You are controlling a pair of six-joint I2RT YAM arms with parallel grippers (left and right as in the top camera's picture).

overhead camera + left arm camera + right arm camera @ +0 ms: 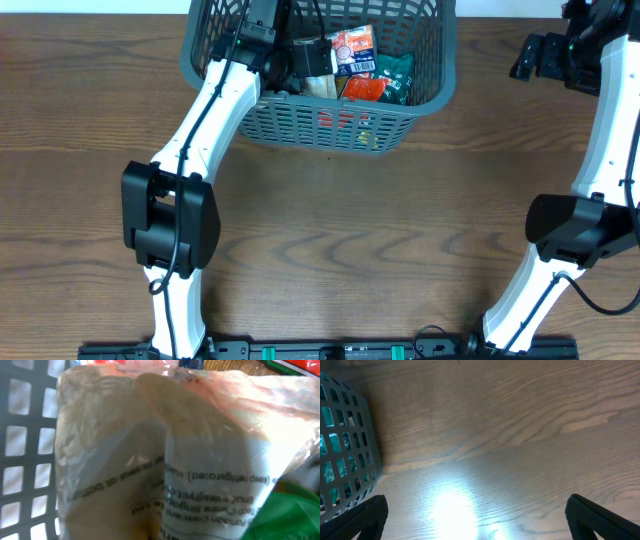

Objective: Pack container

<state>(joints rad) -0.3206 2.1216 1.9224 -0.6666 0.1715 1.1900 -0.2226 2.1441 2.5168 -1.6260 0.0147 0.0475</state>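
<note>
The container (318,127), a dark grey slotted basket, stands at the table's far edge, and its wall (25,435) shows at the left of the left wrist view. My left gripper (303,58) is down inside it, right against a pale clear packet (150,445) with printed text that fills that view and hides the fingers. Whether the gripper is open or shut does not show. Next to it lie an orange-and-white packet (352,48) and a green packet (396,75). My right gripper (477,515) hangs open over bare wood to the container's right, with nothing between its fingers (600,517).
The basket's lattice side (345,450) stands at the left edge of the right wrist view. A bright glare patch lies on the wooden table (520,425) below the right gripper. The right arm (610,120) runs along the table's right side.
</note>
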